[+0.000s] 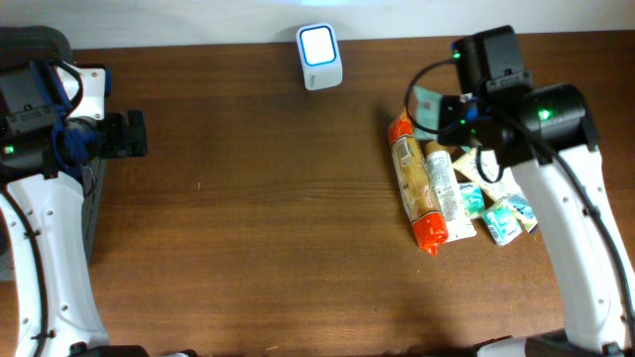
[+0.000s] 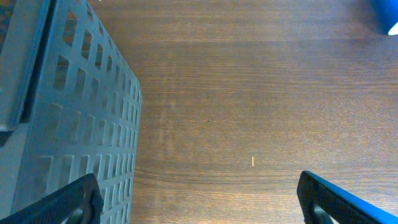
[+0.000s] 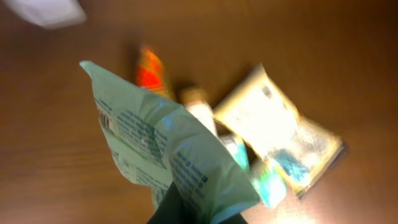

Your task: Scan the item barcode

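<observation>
My right gripper is shut on a pale green printed packet, which fans out above its fingers and shows a small barcode near its left edge. In the overhead view the right gripper holds that packet just above the pile of items, to the right of the white scanner standing at the table's back edge. My left gripper hovers far left, open and holding nothing; in its wrist view its fingers stand wide apart over bare wood.
A pile lies under the right arm: an orange-capped sausage pack, a white tube and teal sachets. A grey perforated basket stands beside the left gripper at the table's left edge.
</observation>
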Tool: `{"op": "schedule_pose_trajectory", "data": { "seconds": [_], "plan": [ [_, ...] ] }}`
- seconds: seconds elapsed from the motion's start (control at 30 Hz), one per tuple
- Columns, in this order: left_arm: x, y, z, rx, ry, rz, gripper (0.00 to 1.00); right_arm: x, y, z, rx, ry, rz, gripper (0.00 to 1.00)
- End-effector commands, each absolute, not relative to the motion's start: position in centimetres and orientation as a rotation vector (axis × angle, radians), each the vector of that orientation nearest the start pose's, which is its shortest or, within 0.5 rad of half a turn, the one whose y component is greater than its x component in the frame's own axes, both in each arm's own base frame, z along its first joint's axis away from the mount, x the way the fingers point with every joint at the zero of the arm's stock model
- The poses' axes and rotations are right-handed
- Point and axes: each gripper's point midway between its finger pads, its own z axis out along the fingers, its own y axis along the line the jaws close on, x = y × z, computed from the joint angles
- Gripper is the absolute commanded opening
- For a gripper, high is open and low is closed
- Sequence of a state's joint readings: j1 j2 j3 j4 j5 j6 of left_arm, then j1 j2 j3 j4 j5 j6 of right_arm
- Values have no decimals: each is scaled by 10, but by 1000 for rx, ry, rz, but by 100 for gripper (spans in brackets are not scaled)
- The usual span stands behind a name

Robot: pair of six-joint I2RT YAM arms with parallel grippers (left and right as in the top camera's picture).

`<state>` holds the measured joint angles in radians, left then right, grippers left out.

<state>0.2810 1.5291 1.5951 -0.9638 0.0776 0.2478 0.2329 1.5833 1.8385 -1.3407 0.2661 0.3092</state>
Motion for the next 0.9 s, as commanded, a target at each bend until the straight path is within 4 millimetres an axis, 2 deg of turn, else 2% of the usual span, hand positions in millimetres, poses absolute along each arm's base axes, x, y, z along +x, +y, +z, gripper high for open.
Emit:
{"op": "schedule_pose_trajectory", "data": {
  "seconds": [0.0,0.07,0.13,0.17,0.2,0.23,0.3,0.4,0.43,0.47,0.53,0.57,0.6,0.63,0.67,0.77,0.87],
  "plan": [
    [390,100,266,14,2458,142,99,359,-8,208,448,2764,-251,4],
    [390,100,266,14,2458,142,99,358,-21,165,535,2851,-209,4],
    [390,100,266,14,2458,142,99,355,-30,133,589,2908,-200,4],
    [390,100,266,14,2458,142,99,353,-32,126,599,2923,-207,13],
    [390,100,266,14,2458,142,99,353,-33,125,602,2925,-208,30],
    [390,100,266,14,2458,142,99,353,-33,127,602,2922,-206,41],
    [390,100,266,14,2458,142,99,354,-32,137,598,2919,-194,45],
    [390,100,266,14,2458,142,99,350,-26,184,566,2882,-156,45],
    [390,100,266,14,2458,142,99,345,-16,208,526,2850,-134,45],
    [390,100,266,14,2458,142,99,337,1,235,392,2813,-94,45],
    [390,100,266,14,2458,142,99,323,29,271,227,2735,-28,46],
    [390,100,266,14,2458,142,99,308,49,295,134,2665,19,51],
    [390,100,266,14,2458,142,99,297,60,310,78,2620,51,58],
    [390,100,266,14,2458,142,99,279,72,327,8,2564,95,68],
    [390,100,266,14,2458,142,99,262,81,341,-48,2517,135,99],
    [390,100,266,14,2458,142,99,221,93,375,-167,2380,243,99],
    [390,100,266,14,2458,142,99,205,86,389,-164,2315,267,99]
  ]
}}
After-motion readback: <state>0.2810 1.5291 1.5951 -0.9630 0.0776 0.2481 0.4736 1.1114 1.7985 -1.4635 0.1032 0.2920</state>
